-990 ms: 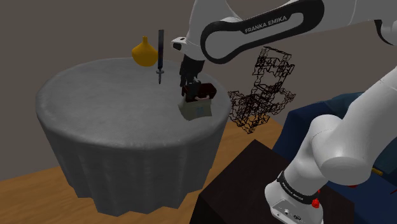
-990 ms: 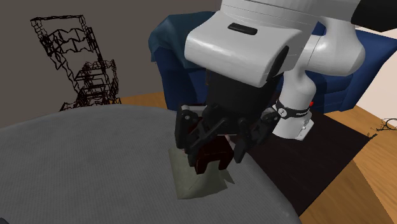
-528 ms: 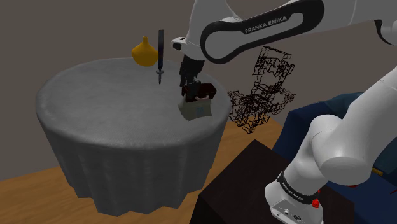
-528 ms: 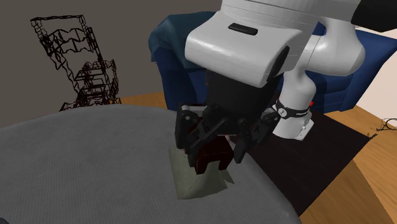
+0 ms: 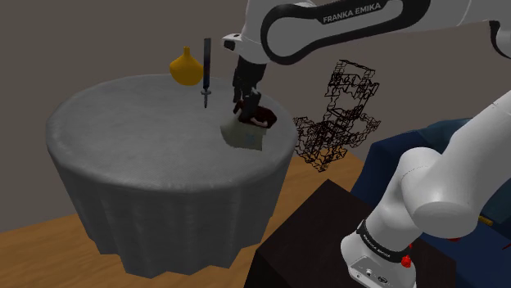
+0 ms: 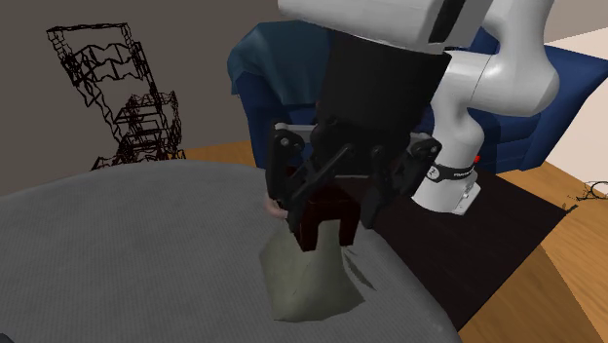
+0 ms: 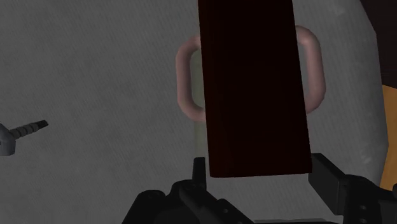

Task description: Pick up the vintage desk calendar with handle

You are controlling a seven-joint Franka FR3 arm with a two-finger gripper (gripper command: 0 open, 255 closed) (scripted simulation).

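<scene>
Your gripper (image 6: 329, 220) clamps the desk calendar (image 6: 304, 283).
It hangs tilted near the round table's (image 5: 123, 139) 3 o'clock edge, shoulder view.

Household surroundings, six entries.
Round table under grey cloth (image 5: 123, 147); yellow onion-shaped vase (image 5: 186, 69) near slim dark upright tool (image 5: 206, 69); black wire-frame rack (image 5: 340, 110); dark blue sofa (image 6: 283, 88); wooden floor (image 5: 49, 254).

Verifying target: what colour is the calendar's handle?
Pale pink handle on the desk calendar, clearest in wrist view.
</scene>
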